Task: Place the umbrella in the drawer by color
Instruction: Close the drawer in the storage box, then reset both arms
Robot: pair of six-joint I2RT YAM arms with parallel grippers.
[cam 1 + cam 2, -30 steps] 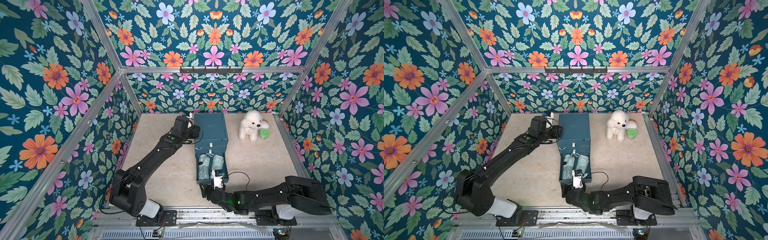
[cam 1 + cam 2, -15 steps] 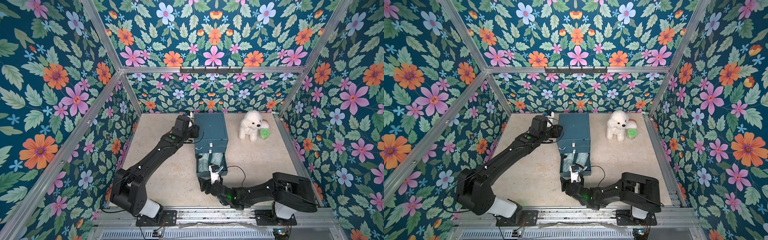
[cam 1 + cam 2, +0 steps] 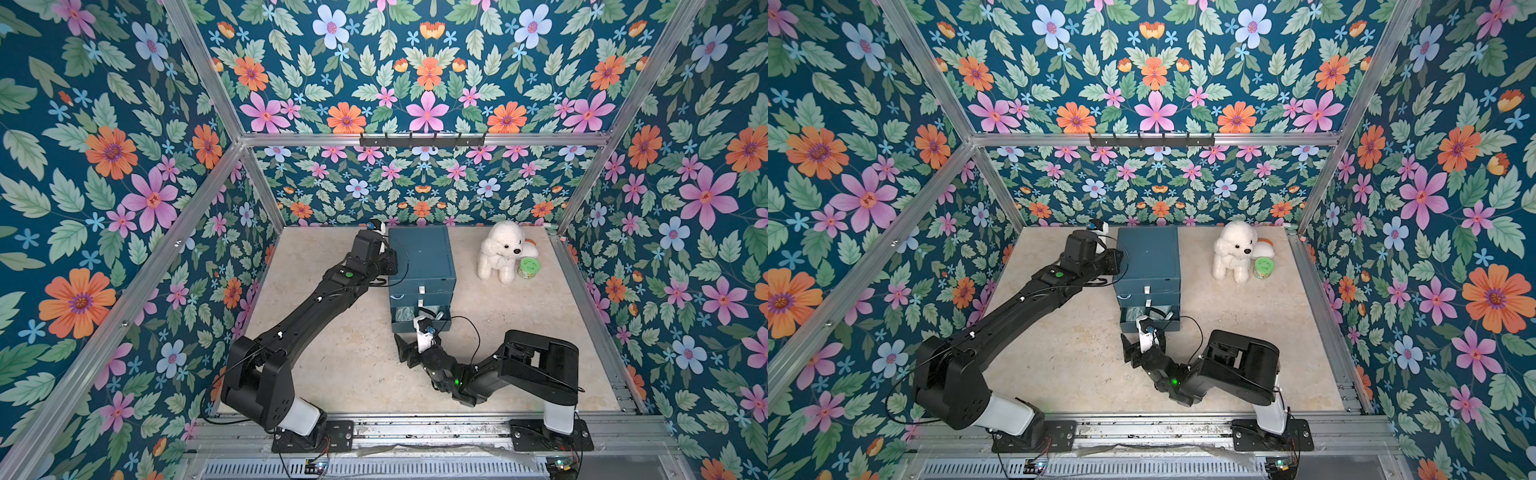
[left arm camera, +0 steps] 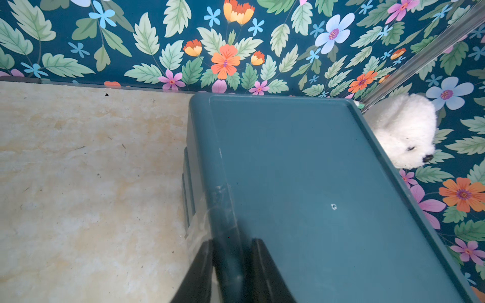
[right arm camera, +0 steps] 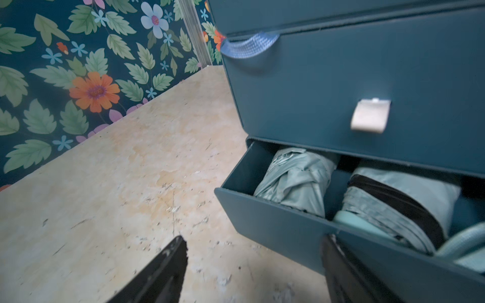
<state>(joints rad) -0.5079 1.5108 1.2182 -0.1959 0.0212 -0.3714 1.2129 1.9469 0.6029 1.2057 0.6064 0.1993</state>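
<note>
The right fingers (image 5: 162, 272) are spread wide and empty before the boxy bottom drawer (image 5: 275, 217) at twelve o'clock, where crinkled pale-teal umbrellas (image 5: 294, 181) are laid, while the left fingers (image 4: 196, 275) are set narrowly astride the smooth cabinet (image 4: 315, 183) at its nine-o'clock edge, grip undeterminable.

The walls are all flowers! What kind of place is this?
Probably a robot test booth, not a home: flowered wallpaper on a metal frame, and a left arm and right arm mounted on a rail.
</note>
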